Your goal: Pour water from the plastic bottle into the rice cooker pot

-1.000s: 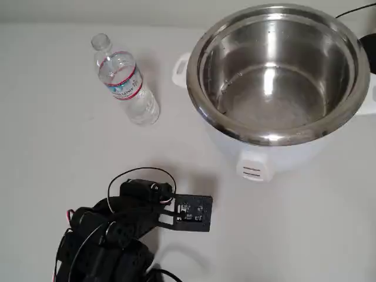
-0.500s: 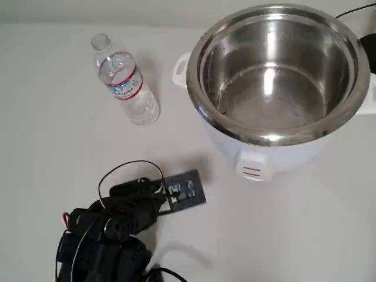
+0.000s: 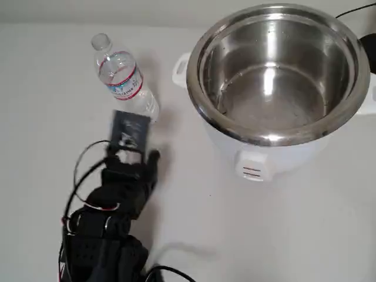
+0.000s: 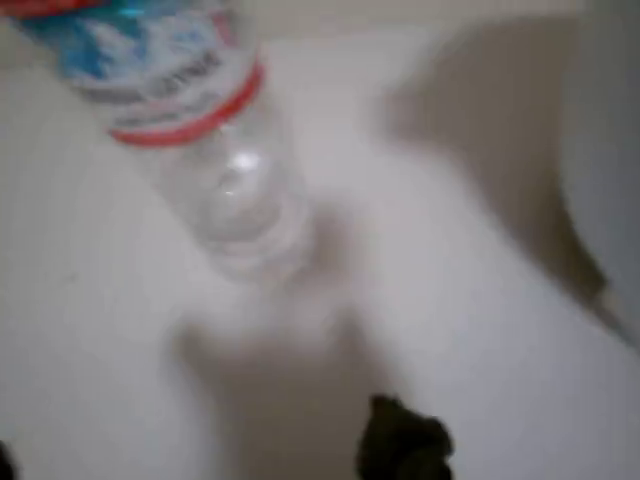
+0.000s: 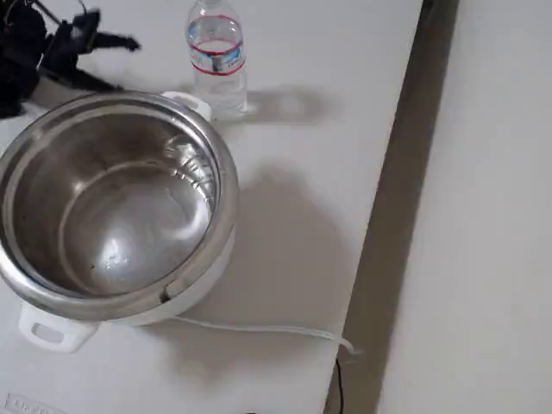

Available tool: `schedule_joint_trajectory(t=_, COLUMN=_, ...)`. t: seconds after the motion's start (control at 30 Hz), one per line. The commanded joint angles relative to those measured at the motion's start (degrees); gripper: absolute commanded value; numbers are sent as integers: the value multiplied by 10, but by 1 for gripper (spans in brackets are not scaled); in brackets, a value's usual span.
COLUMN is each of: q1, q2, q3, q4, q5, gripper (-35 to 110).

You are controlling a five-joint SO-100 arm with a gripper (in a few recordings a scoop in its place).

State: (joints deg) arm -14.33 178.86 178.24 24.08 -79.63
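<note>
The plastic bottle stands upright and capless at the back left of the table, with clear water in it; the fixed view shows the bottle too. The steel rice cooker pot sits in its white body to the right, and looks empty inside. My gripper is just in front of the bottle's base, pointing at it, and its camera board covers the base. In the fixed view the gripper stands open, left of the bottle and apart from it. The blurred wrist view has the bottle close ahead and one dark fingertip at the bottom.
A black cable and a dark object lie behind the cooker at the right. A white cord trails from the cooker toward the table edge. Bare table lies in front of the cooker.
The arm has swung from pointing right to pointing at the bottle and has reached forward. The gripper now sits right at the bottle's base. Bottle and cooker have not moved.
</note>
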Motion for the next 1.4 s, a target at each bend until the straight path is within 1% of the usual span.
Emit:
schedule_joint_trajectory(t=0.0, q1=-14, q2=-243, q3=-7, q4=-347, q5=-18, gripper=53)
schedule_joint_trajectory(t=0.1, q1=-14, q2=-418, q3=-40, q4=-510, q5=-18, gripper=55)
schedule_joint_trajectory(t=0.23, q1=-1, q2=-639, q3=-130, q4=-683, q5=-19, gripper=57)
schedule_joint_trajectory(t=0.33, q1=8, q2=-768, q3=-190, q4=-795, q5=-21, gripper=57)
schedule_joint_trajectory(t=0.37, q1=8, q2=-805, q3=-208, q4=-829, q5=-24, gripper=57)
schedule_joint_trajectory(t=0.5, q1=2, q2=-923, q3=-290, q4=-906, q5=-37, gripper=58)
schedule_joint_trajectory(t=0.57, q1=-2, q2=-976, q3=-338, q4=-930, q5=-47, gripper=58)
schedule_joint_trajectory(t=0.83, q1=-14, q2=-1113, q3=-486, q4=-952, q5=-64, gripper=57)
schedule_joint_trajectory(t=0.9, q1=-11, q2=-1148, q3=-527, q4=-954, q5=-66, gripper=55)
schedule_joint_trajectory(t=0.97, q1=-7, q2=-1179, q3=-559, q4=-957, q5=-63, gripper=49)
schedule_joint_trajectory(t=1.13, q1=-5, q2=-1227, q3=-601, q4=-965, q5=-48, gripper=23)
schedule_joint_trajectory(t=1.2, q1=-9, q2=-1236, q3=-606, q4=-975, q5=-47, gripper=16)
schedule_joint_trajectory(t=1.37, q1=-22, q2=-1229, q3=-603, q4=-1024, q5=-40, gripper=9)
